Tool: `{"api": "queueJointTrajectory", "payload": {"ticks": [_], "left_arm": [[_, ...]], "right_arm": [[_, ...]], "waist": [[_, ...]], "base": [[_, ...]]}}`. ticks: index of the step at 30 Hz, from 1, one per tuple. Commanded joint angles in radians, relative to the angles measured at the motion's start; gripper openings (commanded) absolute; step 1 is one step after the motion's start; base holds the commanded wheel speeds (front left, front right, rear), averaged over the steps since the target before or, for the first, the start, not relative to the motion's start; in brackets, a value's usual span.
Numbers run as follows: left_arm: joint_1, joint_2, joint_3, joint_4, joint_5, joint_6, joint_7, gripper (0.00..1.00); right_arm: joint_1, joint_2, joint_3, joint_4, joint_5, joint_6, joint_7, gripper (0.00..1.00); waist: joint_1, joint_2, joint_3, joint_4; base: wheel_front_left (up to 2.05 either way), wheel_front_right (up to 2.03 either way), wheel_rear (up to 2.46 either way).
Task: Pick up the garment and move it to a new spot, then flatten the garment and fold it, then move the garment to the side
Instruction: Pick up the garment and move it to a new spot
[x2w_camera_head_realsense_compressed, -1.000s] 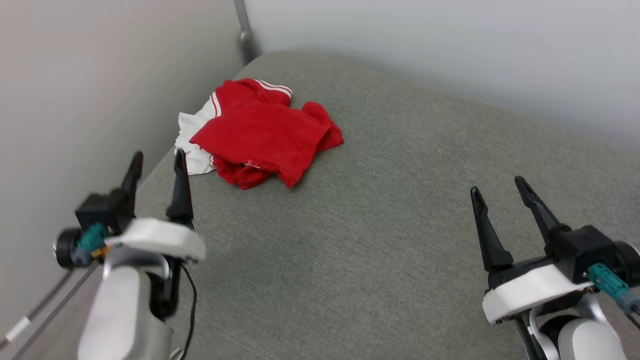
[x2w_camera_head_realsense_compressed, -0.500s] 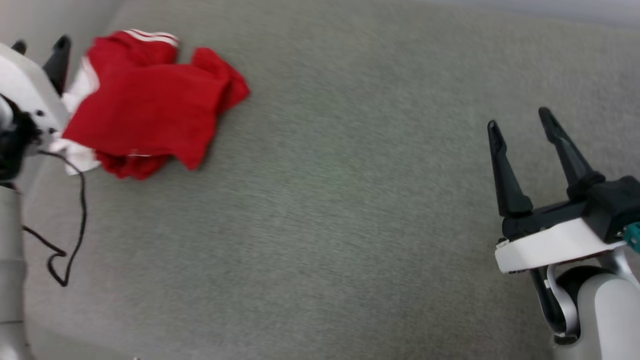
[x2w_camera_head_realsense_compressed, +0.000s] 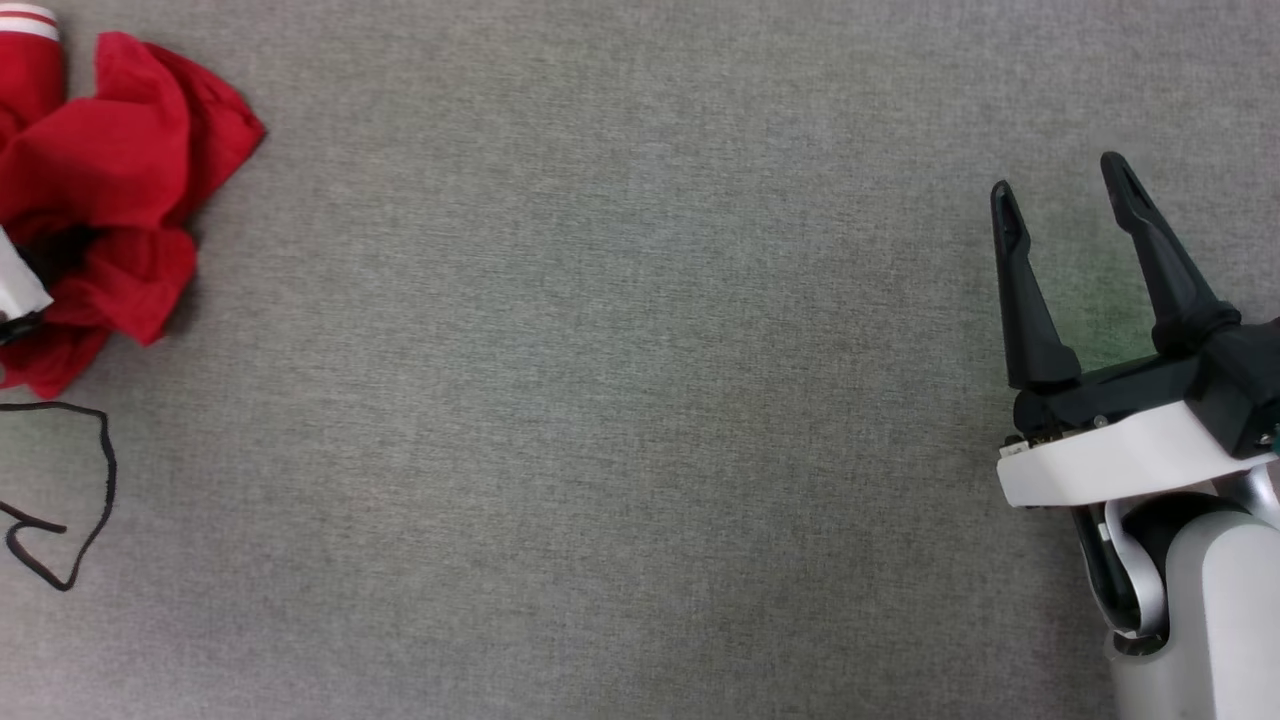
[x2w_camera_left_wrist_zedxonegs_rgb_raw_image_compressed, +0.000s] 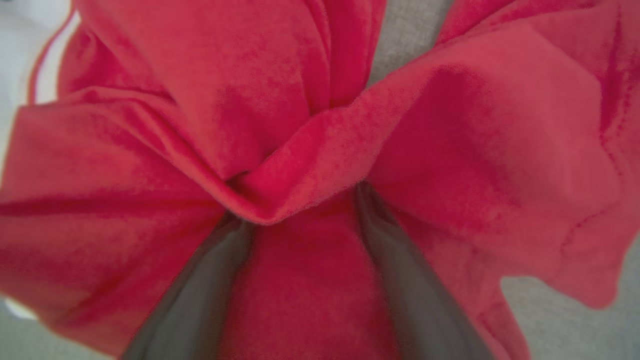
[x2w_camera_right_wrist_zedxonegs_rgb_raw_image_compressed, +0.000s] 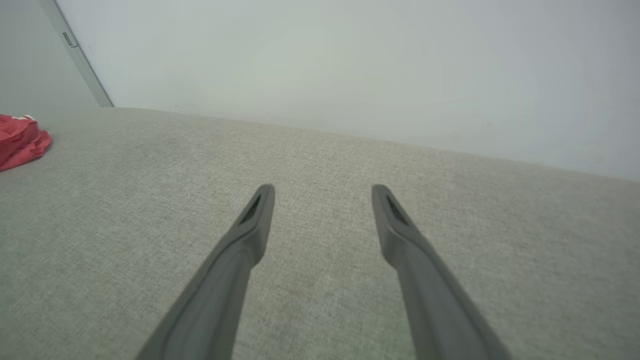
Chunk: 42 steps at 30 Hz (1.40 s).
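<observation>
Since half a second ago the head camera has swung. The garment is also more bunched now, its red folds gathered around the left gripper. That claw is pushed into the cloth with its fingers spread; red fabric bulges between them and a fold hides their tips. The garment lies at the left end of the grey cushion, with its striped trim showing. A black cable loops on the cushion beside it. The right gripper hovers over the cushion's right side, spread and empty.
</observation>
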Motion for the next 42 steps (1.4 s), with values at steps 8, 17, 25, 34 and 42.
{"api": "queueJointTrajectory", "payload": {"ticks": [8, 17, 25, 34, 42], "left_arm": [[0.054, -0.055, -0.008, 0.052, -0.001, 0.034, -0.039, 0.0], [-0.024, 0.03, -0.032, -0.007, 0.148, 0.074, -0.342, 0.0], [-0.102, 0.064, -0.088, -0.031, 0.266, 0.08, -0.587, 0.0], [-0.176, -0.012, -0.185, -0.076, 0.325, 0.051, -0.776, 0.0], [-0.101, -0.195, -0.303, -0.143, 0.306, 0.018, -0.821, 0.0]], "right_arm": [[-0.009, -0.004, -0.005, -0.001, -0.004, 0.0, 0.003, 1.0], [0.034, 0.008, -0.022, 0.038, 0.018, 0.0, -0.023, 1.0], [0.089, 0.022, -0.047, 0.073, 0.041, 0.0, -0.05, 1.0], [0.172, 0.025, -0.068, 0.096, 0.092, 0.0, -0.061, 1.0], [0.221, 0.025, -0.064, 0.098, 0.113, 0.0, -0.051, 1.0]], "waist": [[-0.0002, -0.0001, -0.004, -0.015], [-0.0002, -0.0001, -0.146, 0.003], [-0.0002, -0.0001, -0.291, -0.002], [-0.0002, -0.0001, -0.442, -0.07], [-0.0002, -0.0001, -0.507, -0.193]], "base": [[0.0, 0.0, 0.0], [0.0, 0.0, 0.0], [0.0, 0.0, 0.0], [0.0, 0.0, 0.0], [0.0, 0.0, 0.0]]}}
